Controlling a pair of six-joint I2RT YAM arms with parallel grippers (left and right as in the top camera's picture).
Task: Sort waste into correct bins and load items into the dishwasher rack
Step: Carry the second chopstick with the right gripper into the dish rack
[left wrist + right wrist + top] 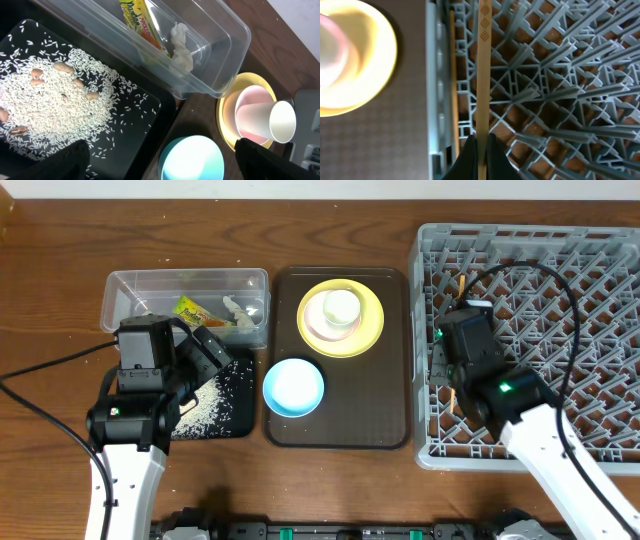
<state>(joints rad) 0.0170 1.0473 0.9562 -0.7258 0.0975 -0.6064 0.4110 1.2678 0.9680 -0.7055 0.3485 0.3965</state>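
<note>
My right gripper (pixel 481 145) is shut on a wooden chopstick (pixel 483 75) over the grey dishwasher rack (pixel 555 70), just inside its left wall. The second chopstick (pixel 453 75) lies along that wall. My left gripper (pixel 162 152) is open and empty, above the black tray (pixel 150 125) of rice crumbs (pixel 55 100), left of the light blue bowl (pixel 192 160). The clear tub (pixel 220 30) holds the wrapper (pixel 142 22) and tissue (pixel 182 47). The yellow plate (pixel 225 117) carries the pink bowl (pixel 250 107) with the white cup (pixel 277 120) upright in it.
The brown serving tray (pixel 380 390) sits between the tub and the rack (pixel 560 300) and holds the plate stack (pixel 340 320) and blue bowl (pixel 293 387). A few brown nut-like bits lie among the rice. Arm cables trail over the rack and the left table.
</note>
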